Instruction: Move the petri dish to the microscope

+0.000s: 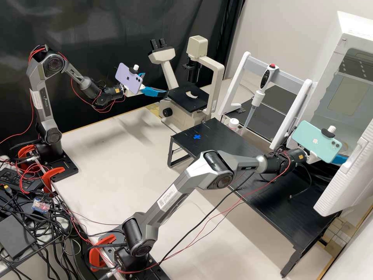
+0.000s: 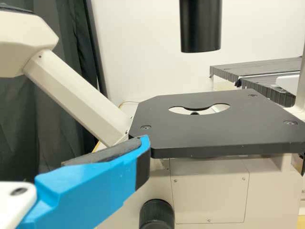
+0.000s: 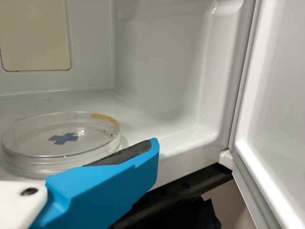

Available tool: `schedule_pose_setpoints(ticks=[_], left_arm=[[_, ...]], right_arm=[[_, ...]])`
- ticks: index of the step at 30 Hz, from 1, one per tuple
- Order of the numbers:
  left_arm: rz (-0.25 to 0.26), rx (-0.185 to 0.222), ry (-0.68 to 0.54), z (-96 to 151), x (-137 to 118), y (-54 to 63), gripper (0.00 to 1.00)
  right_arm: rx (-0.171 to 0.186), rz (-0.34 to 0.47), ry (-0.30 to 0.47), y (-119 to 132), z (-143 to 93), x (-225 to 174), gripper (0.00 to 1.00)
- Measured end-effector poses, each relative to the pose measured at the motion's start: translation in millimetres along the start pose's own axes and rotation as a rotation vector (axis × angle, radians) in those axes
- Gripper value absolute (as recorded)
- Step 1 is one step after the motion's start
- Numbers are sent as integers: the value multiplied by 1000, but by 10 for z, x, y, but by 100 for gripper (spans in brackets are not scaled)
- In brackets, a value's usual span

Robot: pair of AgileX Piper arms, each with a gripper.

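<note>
The left gripper (image 1: 157, 84), jaws apart, hovers near the black stage (image 1: 180, 100) of a microscope (image 1: 197, 47); the right gripper (image 1: 340, 159), jaws also apart, is near a clear petri dish (image 3: 57, 149) resting inside an open white cabinet (image 1: 324, 48).

A microscope (image 1: 182, 102) and a pipette (image 1: 258, 97) mark this as a lab.

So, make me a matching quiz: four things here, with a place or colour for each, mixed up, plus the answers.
Things:
1. petri dish
2. pipette
3. right arm's phone
4. microscope

Places and colours:
A. mint green
B. cream-coloured, with a black stage
C. inside the white chamber
D. at the white frame

Pairs: 1-C, 2-D, 3-A, 4-B.
</note>
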Motion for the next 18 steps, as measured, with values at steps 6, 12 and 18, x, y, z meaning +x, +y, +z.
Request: schedule_pose_setpoints(ticks=[6, 12, 18], left_arm=[[0, 0, 0, 0, 0, 0, 100], [0, 0, 0, 0, 0, 0, 100], [0, 0, 0, 0, 0, 0, 100]], right_arm=[[-6, 8, 7, 14, 15, -1, 100], [-32, 29, 7, 100, 56, -32, 100], [-45, 41, 13, 160, 22, -29, 100]])
